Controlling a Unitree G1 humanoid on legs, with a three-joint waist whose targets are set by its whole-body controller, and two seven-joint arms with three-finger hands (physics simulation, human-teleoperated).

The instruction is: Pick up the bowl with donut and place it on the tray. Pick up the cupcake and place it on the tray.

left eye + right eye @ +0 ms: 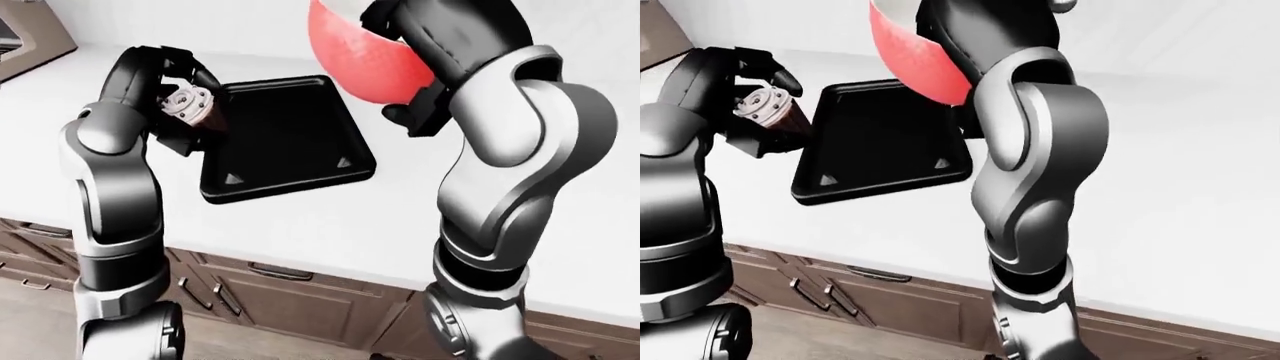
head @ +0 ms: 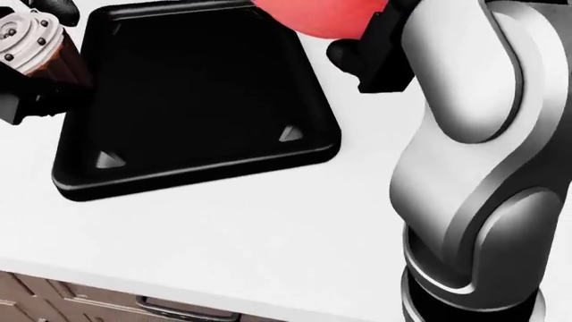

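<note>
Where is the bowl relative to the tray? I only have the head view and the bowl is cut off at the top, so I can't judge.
Observer: The red bowl is held up in the right robot hand, above the tray's right edge in the left-eye view.
Operator: Is the left arm's whole grasp visible?
Observer: Yes. The left robot hand closes round the cupcake at the tray's left rim.
</note>
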